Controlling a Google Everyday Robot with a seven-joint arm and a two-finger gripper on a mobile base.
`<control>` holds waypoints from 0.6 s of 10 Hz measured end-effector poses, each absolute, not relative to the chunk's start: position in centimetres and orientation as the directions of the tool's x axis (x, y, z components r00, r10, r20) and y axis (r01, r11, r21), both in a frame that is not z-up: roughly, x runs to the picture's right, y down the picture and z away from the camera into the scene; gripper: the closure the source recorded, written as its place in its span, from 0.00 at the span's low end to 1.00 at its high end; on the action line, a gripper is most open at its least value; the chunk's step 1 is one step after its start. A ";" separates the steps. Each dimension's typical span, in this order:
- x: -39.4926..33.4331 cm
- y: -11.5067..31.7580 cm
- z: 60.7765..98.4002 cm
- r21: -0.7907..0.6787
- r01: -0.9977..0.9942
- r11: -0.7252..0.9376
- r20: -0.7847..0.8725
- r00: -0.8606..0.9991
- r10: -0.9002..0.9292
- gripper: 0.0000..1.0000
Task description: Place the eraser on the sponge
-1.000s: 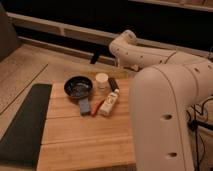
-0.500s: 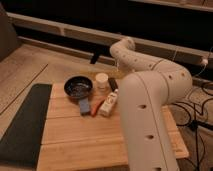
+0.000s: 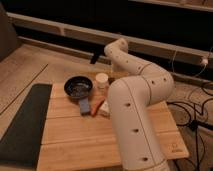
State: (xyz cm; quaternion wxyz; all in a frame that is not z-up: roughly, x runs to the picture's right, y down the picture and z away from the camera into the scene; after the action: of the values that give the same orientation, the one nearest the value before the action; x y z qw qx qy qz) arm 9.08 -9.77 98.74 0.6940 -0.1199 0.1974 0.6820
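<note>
My gripper (image 3: 95, 57) hangs beyond the black bowl (image 3: 78, 86) (open or closed, I cannot tell); the blue, blocky sponge (image 3: 84, 105) lies just in front of it.

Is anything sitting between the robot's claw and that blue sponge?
Yes. The gripper hangs past the table's far edge. A black bowl and a white cup stand between it and the blue sponge.
</note>
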 end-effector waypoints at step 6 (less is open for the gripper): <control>9.7 -7.4 100.7 0.086 -0.994 0.064 -0.500 0.012 0.866 0.35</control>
State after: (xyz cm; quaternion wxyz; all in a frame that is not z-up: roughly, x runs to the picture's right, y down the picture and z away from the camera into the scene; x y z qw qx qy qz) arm 9.74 -7.37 100.73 0.6960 -0.1475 0.2179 0.6681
